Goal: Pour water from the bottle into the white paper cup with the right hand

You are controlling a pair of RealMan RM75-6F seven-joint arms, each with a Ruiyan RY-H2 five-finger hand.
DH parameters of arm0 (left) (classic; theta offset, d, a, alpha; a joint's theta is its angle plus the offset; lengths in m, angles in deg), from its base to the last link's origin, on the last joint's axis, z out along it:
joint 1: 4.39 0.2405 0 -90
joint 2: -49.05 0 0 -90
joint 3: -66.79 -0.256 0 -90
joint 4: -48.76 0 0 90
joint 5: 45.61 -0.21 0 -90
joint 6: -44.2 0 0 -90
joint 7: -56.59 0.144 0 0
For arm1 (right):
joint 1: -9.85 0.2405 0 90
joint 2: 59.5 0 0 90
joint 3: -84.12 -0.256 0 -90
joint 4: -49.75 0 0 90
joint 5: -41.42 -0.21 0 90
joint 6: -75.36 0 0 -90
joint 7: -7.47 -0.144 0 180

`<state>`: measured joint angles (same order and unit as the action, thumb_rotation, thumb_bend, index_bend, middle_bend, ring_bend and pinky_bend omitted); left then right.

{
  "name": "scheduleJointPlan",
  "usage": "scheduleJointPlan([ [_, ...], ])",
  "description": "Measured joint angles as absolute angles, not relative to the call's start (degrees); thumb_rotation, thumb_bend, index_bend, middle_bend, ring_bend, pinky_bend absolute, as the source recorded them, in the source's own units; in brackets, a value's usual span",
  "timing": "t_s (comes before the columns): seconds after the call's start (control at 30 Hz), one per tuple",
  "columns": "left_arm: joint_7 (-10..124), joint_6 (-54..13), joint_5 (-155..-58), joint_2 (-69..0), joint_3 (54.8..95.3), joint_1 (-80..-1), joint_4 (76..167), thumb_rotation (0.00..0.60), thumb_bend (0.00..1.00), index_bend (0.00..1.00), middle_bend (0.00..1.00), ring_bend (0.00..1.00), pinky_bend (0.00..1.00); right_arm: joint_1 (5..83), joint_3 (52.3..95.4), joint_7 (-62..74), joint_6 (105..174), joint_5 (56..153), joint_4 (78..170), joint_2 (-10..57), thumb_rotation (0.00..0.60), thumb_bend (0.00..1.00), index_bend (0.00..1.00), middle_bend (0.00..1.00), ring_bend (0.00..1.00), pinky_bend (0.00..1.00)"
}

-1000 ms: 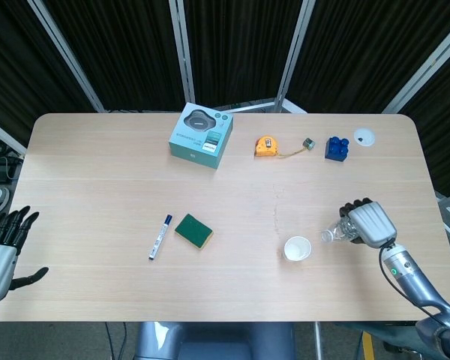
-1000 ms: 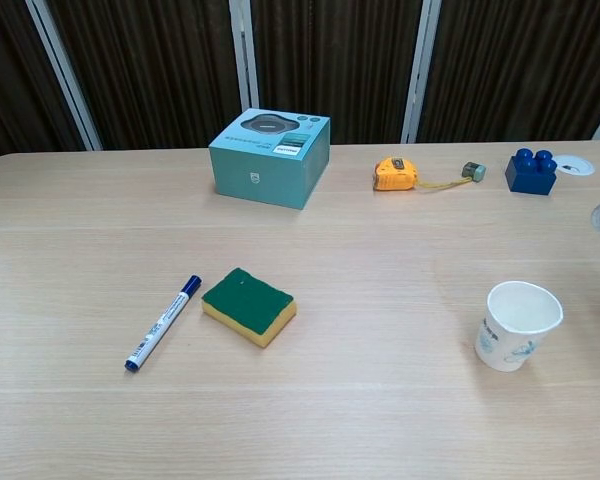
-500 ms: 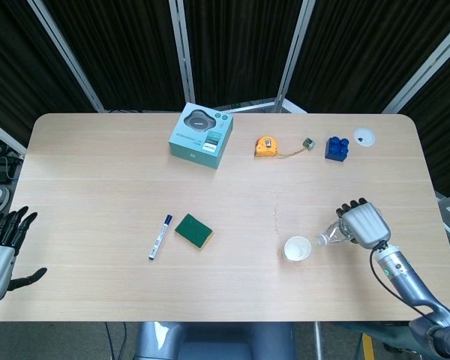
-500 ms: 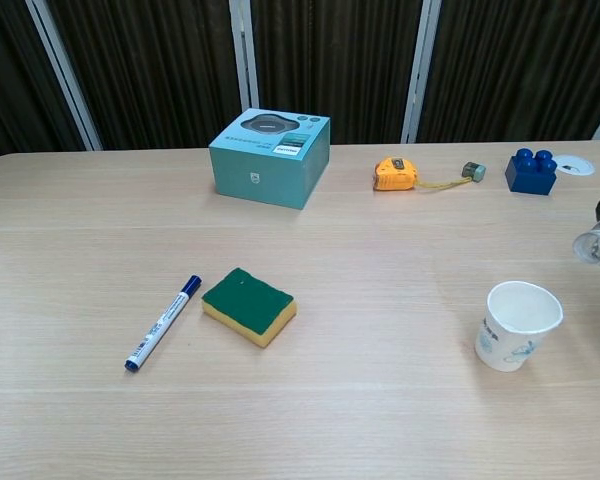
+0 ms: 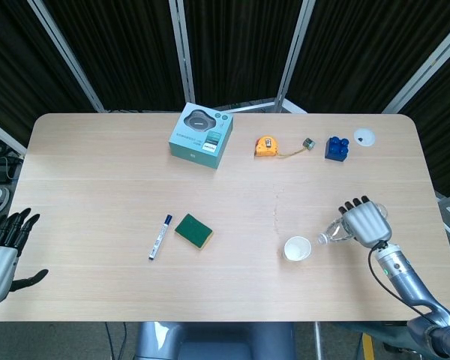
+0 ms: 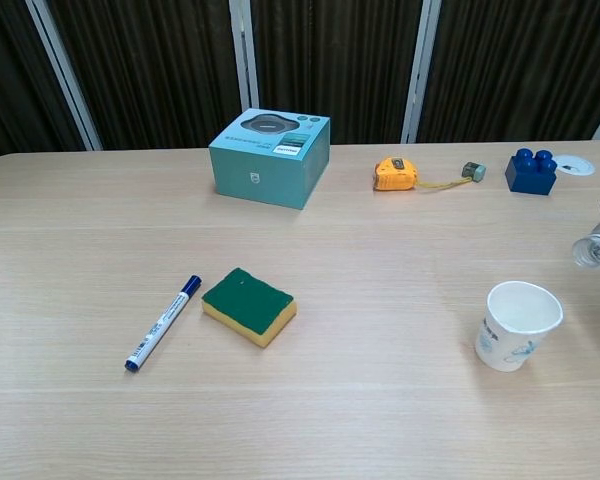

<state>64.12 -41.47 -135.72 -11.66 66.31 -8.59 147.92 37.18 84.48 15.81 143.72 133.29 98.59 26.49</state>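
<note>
Gripping the tilted bottle (image 5: 331, 233) — right hand (image 5: 364, 224) beside white paper cup (image 5: 297, 248)

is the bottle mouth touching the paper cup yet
Apart. The chest view shows bare table between the bottle mouth, held by the right hand, and the paper cup rim.

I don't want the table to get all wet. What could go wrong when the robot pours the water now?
1. The bottle, tipped in the right hand, has its mouth beside the white paper cup, not clearly over it, so water may land on the table.
2. The cup looks light and stands free; a nudge from the bottle could knock it over.
3. The chest view shows only the bottle's end at the picture's edge, so aiming is harder to check.
</note>
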Motion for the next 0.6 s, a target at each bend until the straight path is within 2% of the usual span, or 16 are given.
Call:
scheduleJointPlan([
  [0.6,64.7,-41.1,-135.5,-11.7,66.3,-8.6,148.1,0.6,0.0,0.0,0.0,0.0,0.0,36.5,83.8,23.1,144.1,132.0,101.0,26.2,0.6,0.53,0.55,0.66,0.6,0.49],
])
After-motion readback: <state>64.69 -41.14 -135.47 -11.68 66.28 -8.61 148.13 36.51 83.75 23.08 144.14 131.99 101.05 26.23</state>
